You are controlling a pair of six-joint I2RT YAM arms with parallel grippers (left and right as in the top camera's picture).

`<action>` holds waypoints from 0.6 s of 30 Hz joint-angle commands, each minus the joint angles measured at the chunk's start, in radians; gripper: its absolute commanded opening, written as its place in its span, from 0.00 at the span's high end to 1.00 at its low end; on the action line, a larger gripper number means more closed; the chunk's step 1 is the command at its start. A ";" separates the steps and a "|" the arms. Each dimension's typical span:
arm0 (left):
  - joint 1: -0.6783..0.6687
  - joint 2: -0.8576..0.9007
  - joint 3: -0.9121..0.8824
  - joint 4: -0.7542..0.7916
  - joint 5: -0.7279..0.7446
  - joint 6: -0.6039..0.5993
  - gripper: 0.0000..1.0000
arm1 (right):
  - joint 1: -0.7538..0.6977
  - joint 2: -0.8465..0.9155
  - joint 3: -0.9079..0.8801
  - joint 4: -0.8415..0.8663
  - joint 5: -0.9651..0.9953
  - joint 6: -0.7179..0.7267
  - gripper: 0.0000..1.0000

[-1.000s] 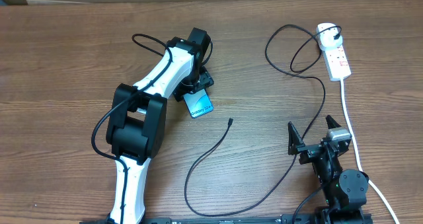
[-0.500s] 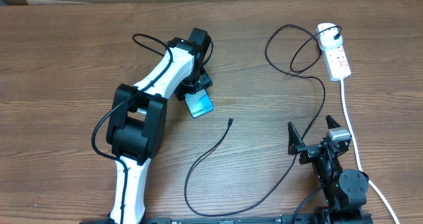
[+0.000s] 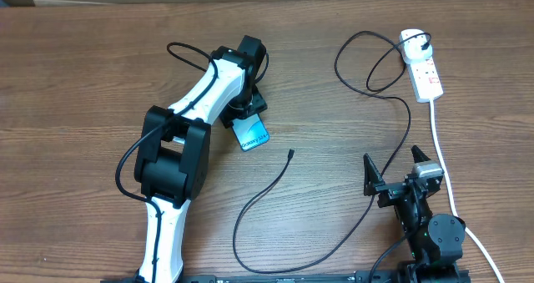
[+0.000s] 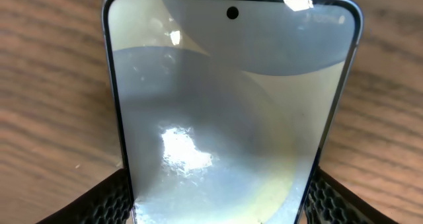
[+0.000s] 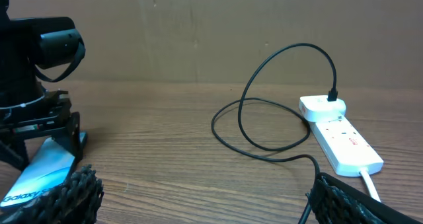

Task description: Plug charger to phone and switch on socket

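Note:
The phone (image 3: pixel 252 133) lies on the wood table with its light-blue screen up. It fills the left wrist view, the phone (image 4: pixel 225 105) reaching between both black fingers (image 4: pixel 106 201). My left gripper (image 3: pixel 247 116) is shut on its two long edges. The charger cable (image 3: pixel 250 208) loops across the table, and its small connector tip (image 3: pixel 289 154) lies loose to the right of the phone. Its black plug (image 3: pixel 426 42) sits in the white socket (image 3: pixel 424 66) at the far right. My right gripper (image 3: pixel 396 173) stands open and holds nothing, near the front right.
The socket's thick white cord (image 3: pixel 442 162) runs down the right side past my right arm. In the right wrist view the cable's loop (image 5: pixel 264 128) lies ahead, the socket (image 5: pixel 340 137) to the right and the left arm (image 5: pixel 33 72) with the phone (image 5: pixel 36 174) to the left.

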 commanded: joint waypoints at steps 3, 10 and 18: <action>0.006 0.045 0.027 -0.082 -0.026 0.009 0.40 | 0.004 -0.006 -0.010 0.005 0.006 0.003 0.00; 0.007 0.016 0.102 -0.154 -0.008 0.009 0.40 | 0.004 -0.006 -0.010 0.005 0.006 0.003 0.00; 0.009 -0.073 0.176 -0.211 0.050 0.013 0.38 | 0.004 -0.006 -0.010 0.005 0.006 0.003 0.00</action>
